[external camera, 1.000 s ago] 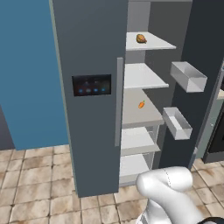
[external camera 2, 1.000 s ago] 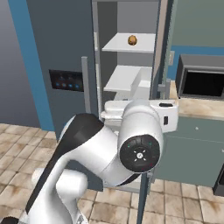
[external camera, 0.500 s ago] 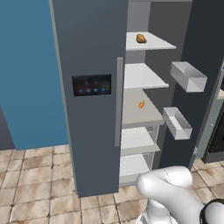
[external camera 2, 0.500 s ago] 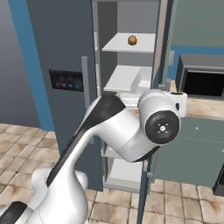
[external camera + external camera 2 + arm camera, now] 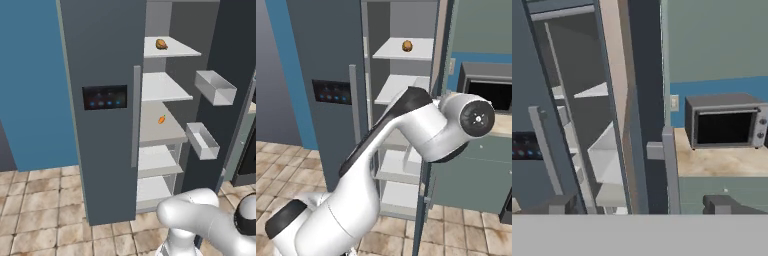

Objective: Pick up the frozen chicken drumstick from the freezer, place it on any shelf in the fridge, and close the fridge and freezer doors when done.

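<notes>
Drumstick (image 5: 161, 44) already on the top shelf (image 5: 175, 49) of the plain-doored column; closing that open door is the step in hand.
Jaws stand wide apart, holding nothing, with the door's edge and handle (image 5: 669, 167) between the finger tips at 6 o'clock in the hand view. Judged: get behind the door's outer face and push evenly, clear of the door bins (image 5: 215, 87). Base views show shelf and drumstick; the hand view adds a microwave (image 5: 727, 120) on the bench (image 5: 722, 161) at 3 o'clock.
</notes>
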Motion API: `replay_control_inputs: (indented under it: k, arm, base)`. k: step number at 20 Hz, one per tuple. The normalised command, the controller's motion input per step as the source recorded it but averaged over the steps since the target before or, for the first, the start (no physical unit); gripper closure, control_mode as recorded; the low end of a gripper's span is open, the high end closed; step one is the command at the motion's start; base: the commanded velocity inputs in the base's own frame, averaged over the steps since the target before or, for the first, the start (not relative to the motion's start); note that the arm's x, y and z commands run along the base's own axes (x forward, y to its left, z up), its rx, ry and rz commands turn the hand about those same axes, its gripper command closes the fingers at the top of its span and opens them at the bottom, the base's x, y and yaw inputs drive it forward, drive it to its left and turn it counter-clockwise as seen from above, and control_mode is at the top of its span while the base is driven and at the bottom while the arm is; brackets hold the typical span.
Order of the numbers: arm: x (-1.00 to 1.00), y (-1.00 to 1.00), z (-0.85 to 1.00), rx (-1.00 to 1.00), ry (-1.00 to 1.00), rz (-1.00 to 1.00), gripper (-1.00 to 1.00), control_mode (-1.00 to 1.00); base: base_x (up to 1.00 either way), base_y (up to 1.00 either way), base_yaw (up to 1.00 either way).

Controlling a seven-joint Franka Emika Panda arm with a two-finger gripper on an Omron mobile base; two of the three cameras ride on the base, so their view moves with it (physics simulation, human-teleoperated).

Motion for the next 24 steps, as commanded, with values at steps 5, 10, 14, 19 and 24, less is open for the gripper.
replay_control_inputs:
  k: [5, 10, 14, 19, 24]
  arm:
    - [0.07, -0.30, -0.05, 0.21, 0.02, 0.02, -1.00, -1.00]
    - [0.13, -0.08, -0.10, 0.22, 0.00, 0.00, -1.00, -1.00]
    - [0.13, -0.06, -0.28, 0.16, 0.00, 0.00, -1.00, -1.00]
    - [0.29, 0.00, -0.27, 0.14, 0.00, 0.00, -1.00, -1.00]
    - [0.38, 0.00, -0.19, 0.11, 0.00, 0.00, -1.00, -1.00]
  base:
    - [0.00, 0.00, 0.00]
    - [0.00, 0.00, 0.00]
    - [0.00, 0.00, 0.00]
    - [0.00, 0.00, 0.00]
    - [0.00, 0.00, 0.00]
